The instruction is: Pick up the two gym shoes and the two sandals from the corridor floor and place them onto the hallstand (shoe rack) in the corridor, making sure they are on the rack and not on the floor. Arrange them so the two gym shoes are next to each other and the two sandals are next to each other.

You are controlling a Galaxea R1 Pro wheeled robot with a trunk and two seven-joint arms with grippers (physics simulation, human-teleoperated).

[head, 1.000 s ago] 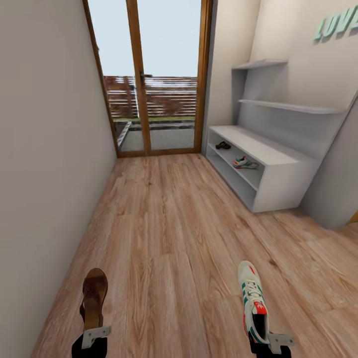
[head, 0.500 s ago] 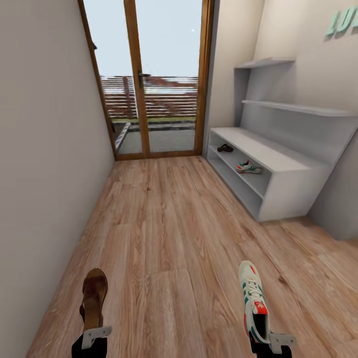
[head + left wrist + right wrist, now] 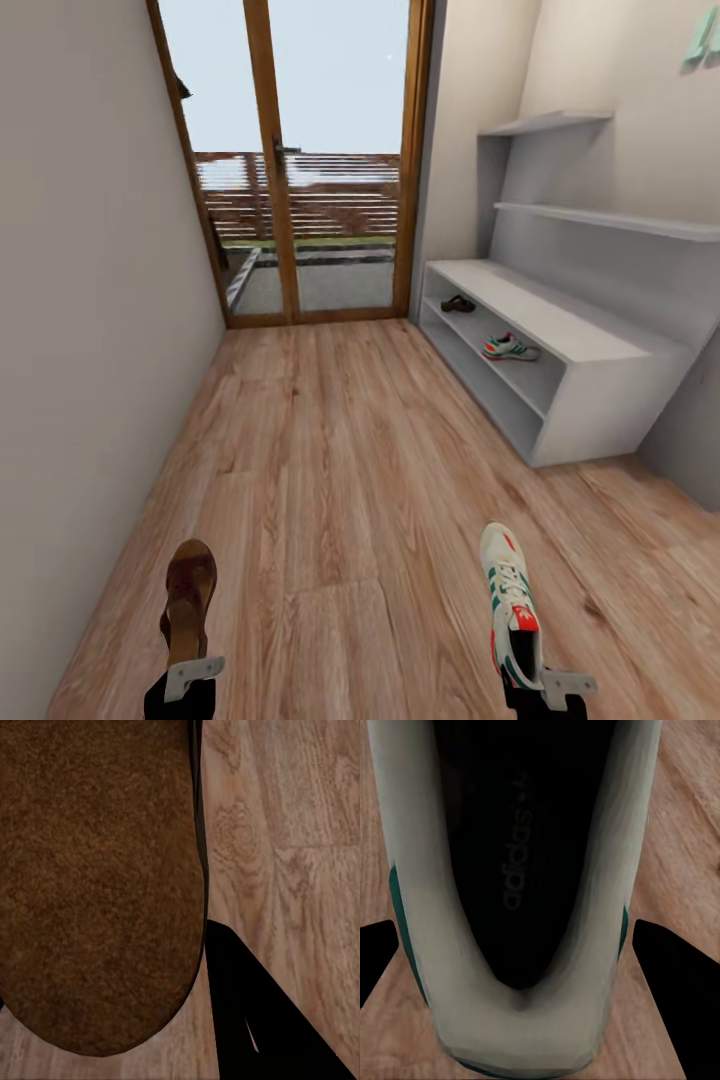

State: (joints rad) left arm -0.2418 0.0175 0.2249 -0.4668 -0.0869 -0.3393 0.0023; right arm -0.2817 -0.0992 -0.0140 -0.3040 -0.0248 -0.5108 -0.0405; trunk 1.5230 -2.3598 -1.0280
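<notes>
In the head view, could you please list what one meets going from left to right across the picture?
Held sandal → glass door → sandal on the rack → held gym shoe / gym shoe on the rack → hallstand.

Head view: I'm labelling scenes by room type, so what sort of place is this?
Most likely a home's entrance corridor: a narrow wood-plank floor runs to a glazed door facing outdoors, with a grey shoe rack holding a sandal and a gym shoe.

The held gym shoe (image 3: 510,600) is white with green stripes and a red-orange tongue patch; the held sandal (image 3: 190,592) is brown. The hallstand (image 3: 590,400) is pale grey, the corridor floor (image 3: 340,470) light brown, grained wood-plank.
</notes>
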